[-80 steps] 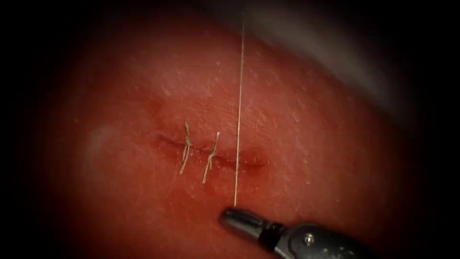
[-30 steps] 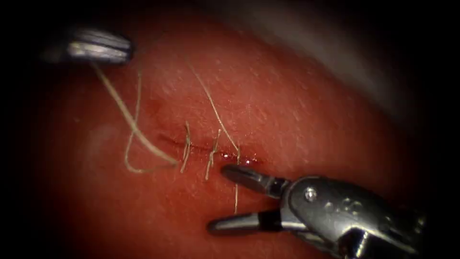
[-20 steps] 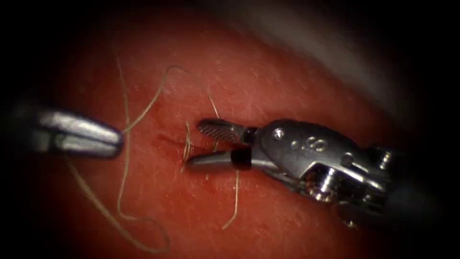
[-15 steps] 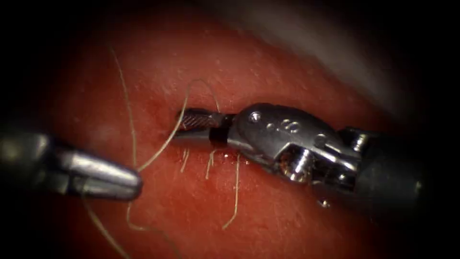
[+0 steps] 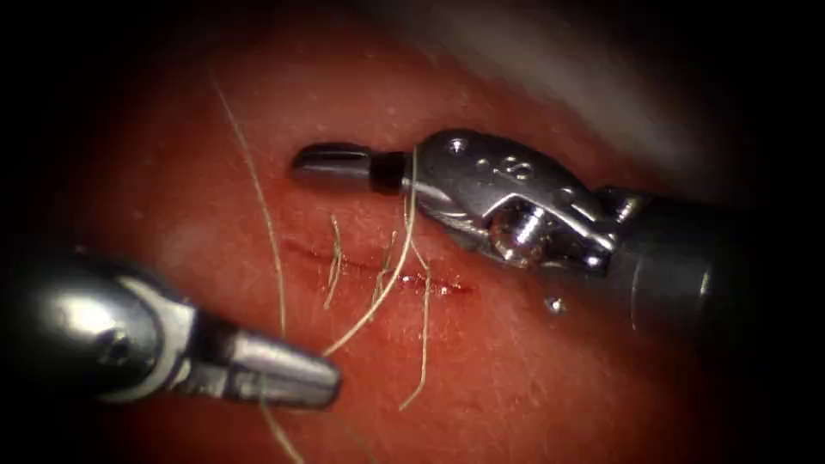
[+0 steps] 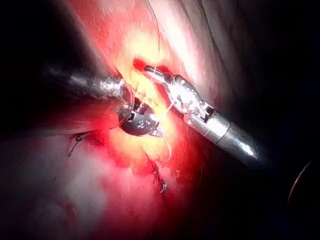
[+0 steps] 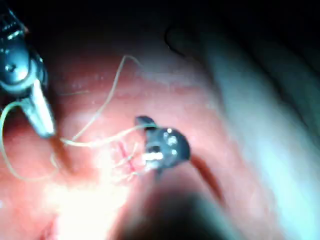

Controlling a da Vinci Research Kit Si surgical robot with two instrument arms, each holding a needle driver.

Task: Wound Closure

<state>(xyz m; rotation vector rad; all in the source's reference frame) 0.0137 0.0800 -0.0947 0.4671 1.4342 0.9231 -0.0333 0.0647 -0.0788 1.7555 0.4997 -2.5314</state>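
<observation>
Red tissue [image 5: 533, 361] lies under both my claws. My left claw [image 5: 326, 385] pinches the thread [image 5: 378, 296] near the cut [image 5: 447, 288]. My right claw [image 5: 309, 163], pressed together and holding nothing, carries the thread wrapped over it. If I pull unevenly, I think the wrap may slip off or the thread may cut into the tissue.

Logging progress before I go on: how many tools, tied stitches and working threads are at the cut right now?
Tools: 2, the left tool shut on the thread, the right tool shut with the thread draped over its neck.
Tied stitches: 2, one and another, both across the cut.
Thread: 1.
Total: 5.
</observation>
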